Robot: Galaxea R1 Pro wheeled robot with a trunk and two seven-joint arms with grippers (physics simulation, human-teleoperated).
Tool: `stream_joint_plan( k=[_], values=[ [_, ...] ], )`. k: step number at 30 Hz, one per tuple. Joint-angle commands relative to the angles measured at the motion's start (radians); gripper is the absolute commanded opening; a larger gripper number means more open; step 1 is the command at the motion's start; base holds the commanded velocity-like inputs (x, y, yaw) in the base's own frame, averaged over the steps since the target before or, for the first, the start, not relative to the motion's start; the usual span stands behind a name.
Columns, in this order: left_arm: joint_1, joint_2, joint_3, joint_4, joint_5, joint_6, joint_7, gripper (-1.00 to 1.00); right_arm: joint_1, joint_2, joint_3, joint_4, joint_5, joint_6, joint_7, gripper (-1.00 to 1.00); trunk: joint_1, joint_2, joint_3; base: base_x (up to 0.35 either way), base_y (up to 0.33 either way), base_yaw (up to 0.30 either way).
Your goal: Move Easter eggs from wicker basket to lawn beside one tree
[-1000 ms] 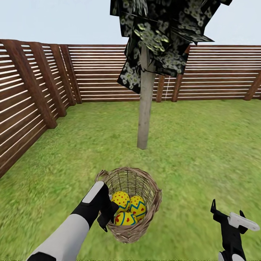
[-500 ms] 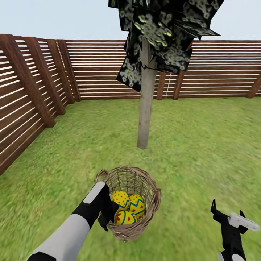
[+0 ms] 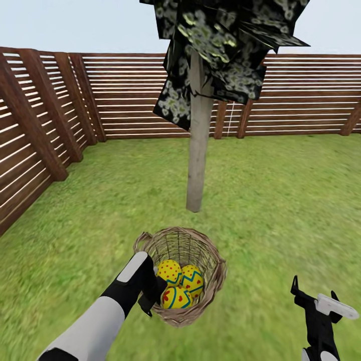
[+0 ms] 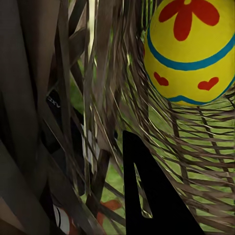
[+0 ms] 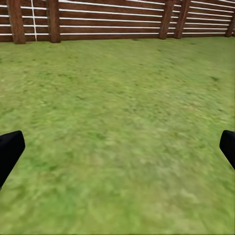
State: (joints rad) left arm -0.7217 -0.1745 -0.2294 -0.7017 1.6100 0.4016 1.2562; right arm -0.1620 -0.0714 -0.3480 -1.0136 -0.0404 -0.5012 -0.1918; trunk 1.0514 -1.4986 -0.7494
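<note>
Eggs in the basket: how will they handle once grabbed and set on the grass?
The eggs look smooth and rounded, so they may slip in a two-finger pinch. Set on the lawn, they could roll slightly, though the grass looks flat. The three sit packed together in the basket, so pulling one will probably shift the others.

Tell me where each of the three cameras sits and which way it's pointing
Head view: on the head, facing forward and down at the basket, tree and fence; both arms show.
Left wrist view: on the left arm, against the basket's weave, an egg beyond; a dark finger shows.
Right wrist view: on the right arm, facing lawn and fence; two fingertips at the edges.
Head and left wrist views share basket and eggs.
</note>
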Motion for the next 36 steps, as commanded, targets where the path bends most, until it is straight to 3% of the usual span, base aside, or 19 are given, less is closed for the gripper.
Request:
stream_joint_plan(
  k=[1,9,13,25,28,36],
  values=[
    [-0.001,0.000,-0.001,-0.001,0.002,0.009,0.005,-1.00,0.000,-0.001,0.001,0.001,-0.004,-0.004,-0.001,1.00,0.000,0.000,-0.002,0.298,-0.100,0.000],
    [-0.001,0.000,-0.005,-0.001,0.002,0.009,0.001,-1.00,0.000,-0.001,0.001,0.000,-0.004,-0.005,-0.001,1.00,0.000,0.000,-0.015,0.298,-0.145,0.000],
    [-0.001,0.000,-0.023,0.016,0.002,0.009,-0.044,-1.00,-0.001,-0.001,0.001,0.001,-0.004,-0.005,-0.001,1.00,0.000,0.000,-0.022,0.316,-0.094,0.000],
    [-0.001,0.000,-0.027,0.018,0.002,0.008,-0.046,-1.00,0.000,-0.001,0.001,-0.001,-0.004,-0.005,-0.001,1.00,0.000,0.000,-0.041,0.334,-0.001,0.000],
    [-0.001,0.000,-0.051,0.011,0.003,-0.005,-0.043,-1.00,-0.001,-0.001,0.001,0.001,-0.004,-0.005,-0.001,1.00,0.000,0.000,-0.046,0.070,0.000,0.000],
    [-0.001,0.000,-0.054,0.009,0.001,-0.006,-0.040,-1.00,0.000,-0.003,0.000,-0.002,-0.004,-0.005,-0.001,1.00,0.020,-0.035,-0.072,0.001,0.000,0.000]
  ],
)
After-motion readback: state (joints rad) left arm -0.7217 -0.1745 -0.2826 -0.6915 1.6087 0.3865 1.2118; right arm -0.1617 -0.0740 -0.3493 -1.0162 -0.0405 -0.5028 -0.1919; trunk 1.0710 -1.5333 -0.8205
